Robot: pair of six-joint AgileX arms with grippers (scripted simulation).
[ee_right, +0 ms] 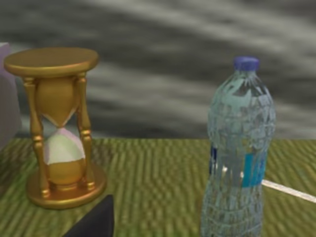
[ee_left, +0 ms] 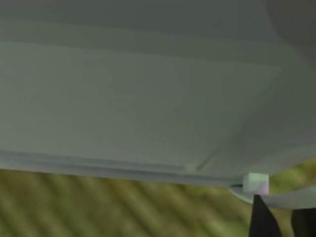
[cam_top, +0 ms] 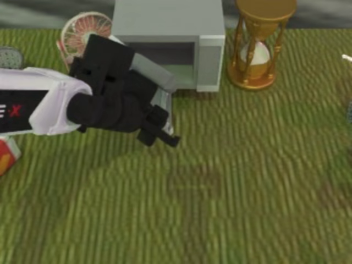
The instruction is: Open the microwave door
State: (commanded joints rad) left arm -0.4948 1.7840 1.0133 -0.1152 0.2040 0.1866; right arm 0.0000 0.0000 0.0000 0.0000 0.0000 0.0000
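Green mat; left claw (cam_top: 159,131) perhaps hiding door (cam_top: 157,74)

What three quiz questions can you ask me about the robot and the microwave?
1. True or false: the microwave door is fully shut.
2. In the top view, what stands just right of the microwave? A) pink fan B) golden hourglass C) teapot
3. Fill in: the ___ arm's tool is down by the door.

Key: 1 false, the door is swung out and the inside shows; 2 B; 3 left.
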